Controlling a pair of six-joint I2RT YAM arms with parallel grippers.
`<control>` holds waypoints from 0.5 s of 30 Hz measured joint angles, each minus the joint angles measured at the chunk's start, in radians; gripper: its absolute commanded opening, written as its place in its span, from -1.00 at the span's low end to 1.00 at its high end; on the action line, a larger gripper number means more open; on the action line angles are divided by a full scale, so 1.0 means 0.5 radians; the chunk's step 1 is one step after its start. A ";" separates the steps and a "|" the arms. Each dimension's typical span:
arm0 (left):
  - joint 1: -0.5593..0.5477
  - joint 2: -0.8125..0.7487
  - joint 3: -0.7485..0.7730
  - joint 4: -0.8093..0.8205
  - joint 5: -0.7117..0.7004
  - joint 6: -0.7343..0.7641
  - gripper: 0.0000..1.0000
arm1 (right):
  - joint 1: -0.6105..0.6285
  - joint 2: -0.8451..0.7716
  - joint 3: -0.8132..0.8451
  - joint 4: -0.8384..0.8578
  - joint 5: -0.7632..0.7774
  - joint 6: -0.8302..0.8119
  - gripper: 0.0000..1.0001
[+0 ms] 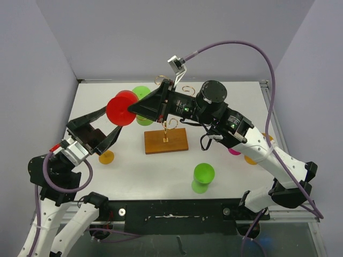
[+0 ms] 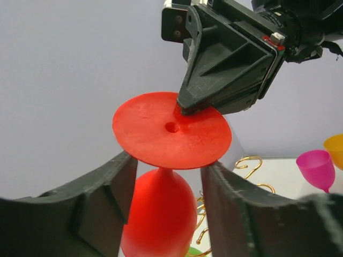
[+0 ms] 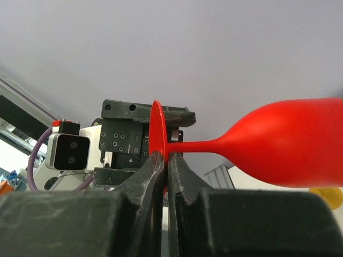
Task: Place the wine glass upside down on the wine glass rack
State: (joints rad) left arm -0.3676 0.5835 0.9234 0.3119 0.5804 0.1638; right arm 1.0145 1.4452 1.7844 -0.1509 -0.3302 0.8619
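Note:
A red wine glass point(image 1: 120, 111) hangs upside down in the air left of the wine glass rack point(image 1: 166, 140), a gold wire stand on a brown wooden base. My right gripper point(image 1: 132, 108) is shut on the rim of the glass's round foot point(image 3: 157, 126), and the bowl point(image 3: 289, 142) points down. My left gripper point(image 2: 169, 182) is open, its fingers point(image 2: 96, 198) on either side of the stem just under the foot point(image 2: 171, 131), with a gap on each side. Gold scroll arms point(image 2: 249, 163) show behind the glass.
A green glass point(image 1: 203, 174) stands on the table in front of the rack, and another green one point(image 1: 142, 92) sits at the back. An orange piece point(image 1: 106, 157) lies near my left arm. Pink point(image 2: 316, 166) and orange point(image 2: 335, 147) glasses stand at the right.

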 measured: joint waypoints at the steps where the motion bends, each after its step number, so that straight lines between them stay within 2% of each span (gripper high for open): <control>1: 0.000 -0.029 -0.008 0.002 -0.024 -0.009 0.17 | 0.000 -0.002 0.000 0.007 0.002 -0.004 -1.00; 7: 0.000 -0.318 -0.183 0.043 -0.214 -0.081 0.24 | -0.056 -0.078 -0.001 0.005 0.090 -0.125 -1.00; 15: -0.001 -0.604 -0.443 0.043 -0.610 -0.163 0.25 | -0.256 -0.338 -0.027 -0.024 0.453 -0.454 -1.00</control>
State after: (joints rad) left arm -0.3679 0.2813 0.7021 0.3336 0.2752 0.0826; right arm 0.8864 1.2762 1.7710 -0.1631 -0.1036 0.6350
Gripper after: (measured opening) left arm 0.620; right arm 0.040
